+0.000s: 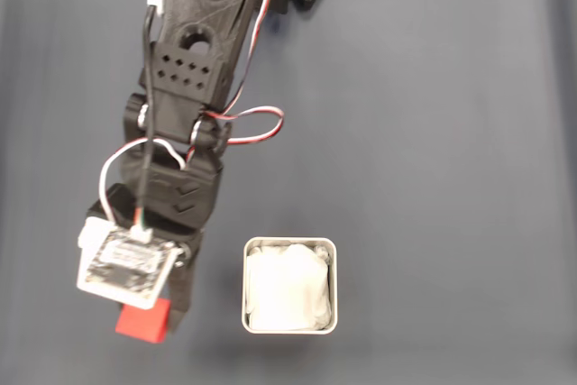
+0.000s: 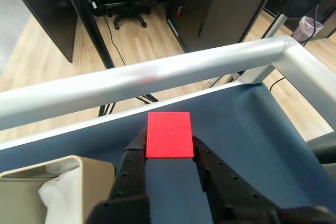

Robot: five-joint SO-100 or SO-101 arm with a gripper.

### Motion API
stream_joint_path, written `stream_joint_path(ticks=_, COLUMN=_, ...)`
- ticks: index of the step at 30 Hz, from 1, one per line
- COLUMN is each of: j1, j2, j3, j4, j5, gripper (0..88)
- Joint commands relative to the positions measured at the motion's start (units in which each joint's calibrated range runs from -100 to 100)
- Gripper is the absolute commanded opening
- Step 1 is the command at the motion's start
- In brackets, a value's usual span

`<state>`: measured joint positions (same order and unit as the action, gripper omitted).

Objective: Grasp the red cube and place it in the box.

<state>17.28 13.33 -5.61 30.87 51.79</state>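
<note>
Red cube point(image 2: 168, 134) sits clamped between the two black fingers point(image 2: 132, 163) of the tool point(image 2: 168, 148); the jaws press against its left and right faces, as the wrist view shows. Top face flat, matte, bright red.

Fixed view from above: the cube point(image 1: 142, 321) peeks out below the wrist's white circuit board point(image 1: 126, 263), near the lower left of the dark blue counter point(image 1: 433, 132). Whether it rests on the counter or is lifted off it, I cannot tell.

Box point(image 1: 289, 285) stands to the right of the cube in the fixed view, near but apart from it. Pale grey rim, rounded corners, crumpled white lining point(image 1: 287, 290) inside. In the wrist view the box point(image 2: 79, 169) shows at the lower left, beside the left finger, with the lining visible.

Black arm point(image 1: 194, 51) reaches down from the top edge, red, white and black wires point(image 1: 257, 119) looping off its side.

Wrist view, beyond the counter edge: a silver metal rail point(image 2: 157, 74), wood floor point(image 2: 142, 30), an office chair base point(image 2: 128, 14), dark partitions point(image 2: 47, 9).
</note>
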Motion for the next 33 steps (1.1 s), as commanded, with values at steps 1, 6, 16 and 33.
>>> stream_joint_path(ticks=1, j1=-1.9, j2=-6.8, j3=0.9, j4=0.2, j5=0.2, gripper=9.3)
stream_joint_path(ticks=6, j1=-3.9, j2=-10.0, j3=4.1, j4=0.2, j5=0.2, gripper=9.2)
stream_joint_path(ticks=16, j1=-8.9, j2=-15.7, j3=9.8, j4=0.2, j5=0.0, gripper=8.7)
stream_joint_path(ticks=33, j1=-14.9, j2=-21.7, j3=15.7, j4=0.2, j5=-0.2, gripper=7.8)
